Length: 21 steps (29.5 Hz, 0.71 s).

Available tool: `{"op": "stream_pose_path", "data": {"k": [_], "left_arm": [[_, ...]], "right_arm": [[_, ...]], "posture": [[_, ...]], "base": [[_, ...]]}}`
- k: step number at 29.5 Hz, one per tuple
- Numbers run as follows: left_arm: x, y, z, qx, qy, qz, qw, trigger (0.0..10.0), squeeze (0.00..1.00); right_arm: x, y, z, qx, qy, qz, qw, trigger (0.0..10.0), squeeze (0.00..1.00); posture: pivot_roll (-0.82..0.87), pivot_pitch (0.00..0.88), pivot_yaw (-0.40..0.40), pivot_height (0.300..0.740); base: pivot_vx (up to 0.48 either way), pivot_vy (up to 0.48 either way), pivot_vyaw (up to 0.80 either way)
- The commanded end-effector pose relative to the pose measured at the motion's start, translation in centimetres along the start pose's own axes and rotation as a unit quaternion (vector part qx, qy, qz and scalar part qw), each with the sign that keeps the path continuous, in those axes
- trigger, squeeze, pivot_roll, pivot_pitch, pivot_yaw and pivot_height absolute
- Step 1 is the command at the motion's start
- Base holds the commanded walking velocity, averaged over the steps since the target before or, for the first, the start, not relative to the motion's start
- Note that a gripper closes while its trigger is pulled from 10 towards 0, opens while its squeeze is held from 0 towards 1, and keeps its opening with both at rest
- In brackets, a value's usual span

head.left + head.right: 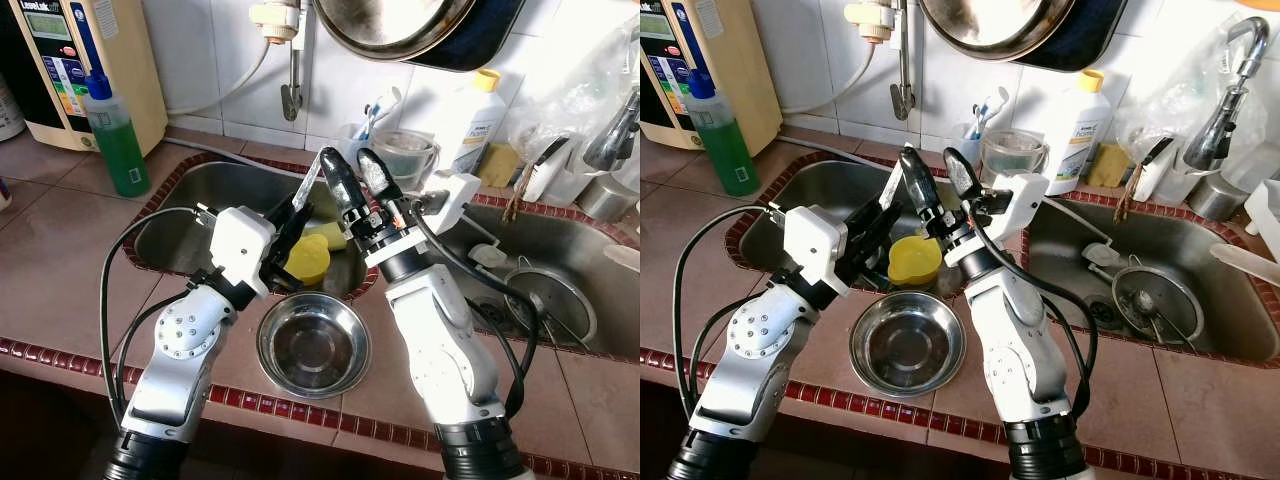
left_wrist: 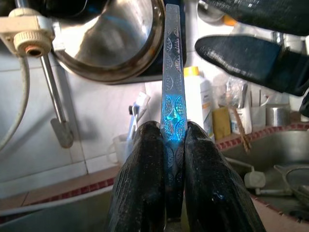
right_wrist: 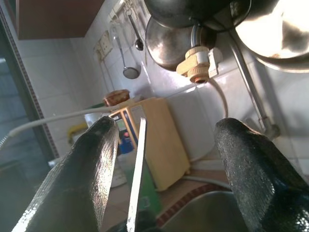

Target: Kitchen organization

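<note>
Item 1. Left gripper (image 1: 292, 215): raised over the near edge of the left sink basin (image 1: 200, 190), at about 11 o'clock from the steel bowl. Its two black fingers (image 2: 145, 179) are clamped tight on a flat, patterned metal utensil handle (image 2: 173, 72), which is held upright with its free end pointing toward the tiled wall (the working end is hidden below the fingers, so the kind of utensil cannot be told).

Item 2. Right gripper (image 1: 352, 178): raised just beside the handle's upper end, fingers parted wide. In the right wrist view the strip is seen standing between the two fingers and touched by neither.

Item 3. Steel bowl (image 1: 313, 345): empty, set on the tiled counter between the two arms, at 6 o'clock of the yellow cup.

Item 4. Yellow cup (image 1: 308, 258): lodged at the sink's near rim, just behind the bowl.

Item 5. Right sink basin (image 1: 560, 240): a strainer (image 1: 545, 300) and other small ware are left lying in it.

Item 6. Green soap bottle (image 1: 114, 140): stood on the counter at 10 o'clock of the left basin.

Status: judged early to midway. One utensil is lifted and appears to be offered for a hand-over; its placing is not yet done, and the sink items remain unsorted.
</note>
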State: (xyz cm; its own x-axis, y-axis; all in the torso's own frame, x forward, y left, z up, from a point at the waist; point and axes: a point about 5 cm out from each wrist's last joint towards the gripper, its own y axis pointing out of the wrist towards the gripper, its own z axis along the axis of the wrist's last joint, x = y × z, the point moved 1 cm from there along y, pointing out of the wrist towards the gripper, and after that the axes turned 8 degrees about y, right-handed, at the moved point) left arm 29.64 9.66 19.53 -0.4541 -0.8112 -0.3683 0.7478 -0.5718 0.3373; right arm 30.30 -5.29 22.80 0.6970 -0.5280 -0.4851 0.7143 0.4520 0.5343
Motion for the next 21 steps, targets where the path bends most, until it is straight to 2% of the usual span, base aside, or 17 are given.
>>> {"op": "stream_pose_path", "data": {"k": [1,4,5,7,8,9,10,11,12,13,21], "left_arm": [[0.5,0.2,0.7,0.016,-0.001,-0.012,1.0,10.0,0.0],[1.0,0.0,0.7,0.019,0.003,-0.021,1.0,10.0,0.0],[1.2,0.0,0.7,0.02,-0.001,-0.022,1.0,10.0,0.0],[1.4,0.0,0.9,0.024,-0.002,-0.026,0.999,10.0,0.0],[1.6,-0.1,1.0,0.027,-0.002,-0.031,0.999,10.0,0.0],[1.7,-0.1,1.1,0.029,-0.002,-0.034,0.999,10.0,0.0],[1.7,-0.1,1.1,0.029,-0.002,-0.034,0.999,10.0,0.0],[2.0,-0.3,1.3,0.036,0.002,-0.045,0.998,10.0,0.0],[2.2,-0.3,1.4,0.039,0.003,-0.05,0.998,10.0,0.0],[2.2,-0.4,1.5,0.042,0.006,-0.053,0.998,10.0,0.0],[2.0,-0.6,1.4,0.042,0.014,-0.062,0.997,10.0,0.0]], "right_arm": [[-0.5,-0.1,0.3,0.005,0.014,0.009,1.0,10.0,0.0],[-0.8,-0.1,0.1,0.001,0.021,0.015,1.0,10.0,0.0],[-0.9,-0.1,0.1,-0.002,0.027,0.018,0.999,8.4,0.0],[-1.0,-0.2,0.0,-0.003,0.031,0.018,0.999,9.3,0.0],[-1.1,-0.2,0.0,-0.005,0.035,0.02,0.999,9.3,0.0],[-1.2,-0.2,0.0,-0.007,0.038,0.022,0.999,7.5,0.0],[-1.2,-0.2,0.0,-0.007,0.038,0.022,0.999,7.5,0.0],[-1.4,-0.3,-0.1,-0.011,0.044,0.028,0.999,3.9,0.0],[-1.6,-0.3,0.0,-0.012,0.046,0.03,0.998,1.7,0.0],[-1.7,-0.4,0.0,-0.012,0.049,0.032,0.998,0.0,0.0],[-2.5,-0.8,0.2,-0.016,0.074,0.043,0.996,0.0,0.0]], "posture": [[-0.16,0.013,-0.056,0.74],[-0.16,0.015,-0.058,0.74],[-0.16,0.016,-0.059,0.74],[-0.16,0.018,-0.061,0.74],[-0.16,0.019,-0.064,0.74],[-0.16,0.019,-0.065,0.74],[-0.16,0.019,-0.065,0.74],[-0.16,0.022,-0.066,0.74],[-0.16,0.022,-0.066,0.74],[-0.16,0.022,-0.067,0.74],[-0.16,0.029,-0.066,0.74]], "base": [[0.0,0.0,0.0],[0.0,0.0,0.0],[0.0,0.0,0.0],[0.0,0.0,0.0],[0.0,0.0,0.0],[0.0,0.0,0.0],[0.0,0.0,0.0],[0.0,0.0,0.0],[0.0,0.0,0.0],[0.0,0.0,0.0],[0.0,0.0,0.0]]}}
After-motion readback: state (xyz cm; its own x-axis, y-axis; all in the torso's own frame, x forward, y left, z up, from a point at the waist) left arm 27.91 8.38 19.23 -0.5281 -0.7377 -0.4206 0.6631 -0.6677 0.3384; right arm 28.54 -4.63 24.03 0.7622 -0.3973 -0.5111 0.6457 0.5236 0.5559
